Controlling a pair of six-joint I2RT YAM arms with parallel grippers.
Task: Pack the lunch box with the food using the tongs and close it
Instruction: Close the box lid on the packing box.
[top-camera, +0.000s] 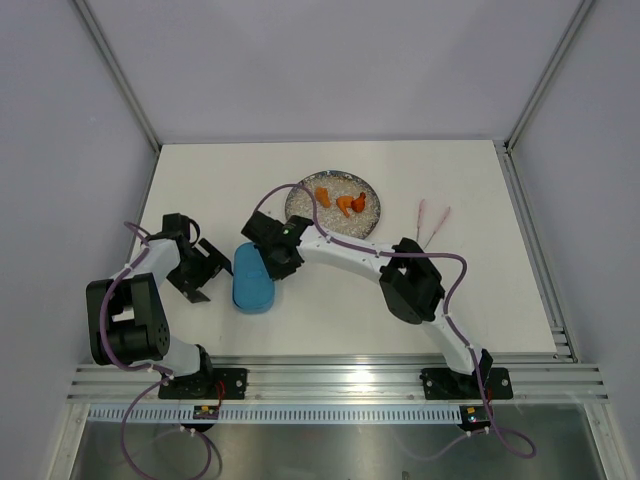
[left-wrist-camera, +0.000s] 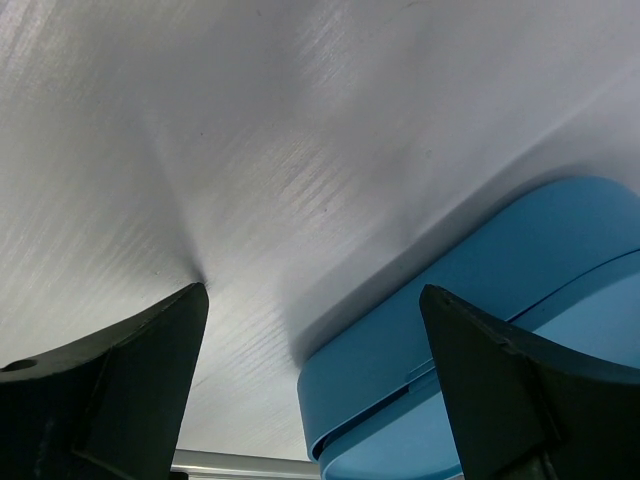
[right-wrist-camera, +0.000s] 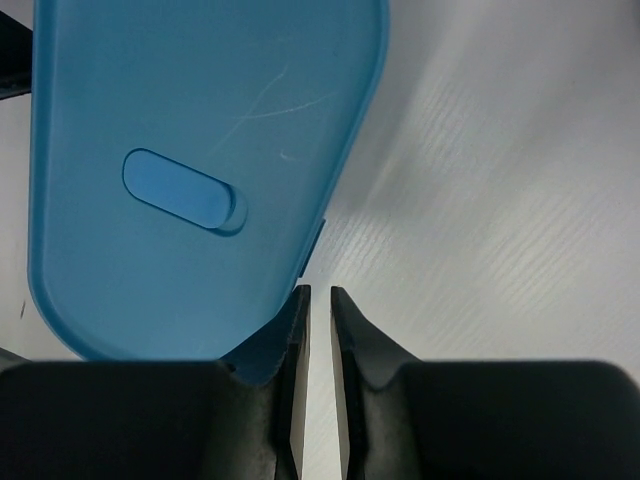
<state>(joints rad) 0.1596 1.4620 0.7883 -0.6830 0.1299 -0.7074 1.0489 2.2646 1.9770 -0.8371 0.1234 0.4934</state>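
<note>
**Box lidded, nothing packed yet**

The lunch box (top-camera: 252, 282) lay lidded, left of the desk's middle. The food (top-camera: 345, 203) sat on the plate (top-camera: 371, 223) toward the far edge, with the tongs (top-camera: 432, 222) untouched to its right. The left gripper (left-wrist-camera: 315, 305) gaped beside the box. The right gripper (right-wrist-camera: 320, 300), nearly closed, held nothing.

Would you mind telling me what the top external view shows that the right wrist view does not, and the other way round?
Only the top external view: the plate with orange food, the tongs lying right of it, and the left gripper open beside the lunch box.
Only the right wrist view: the oval recess in the lid, fine scratches on it, and the slim gap between the right gripper's nearly closed fingers.
Both: the blue lunch box on the white table.
</note>
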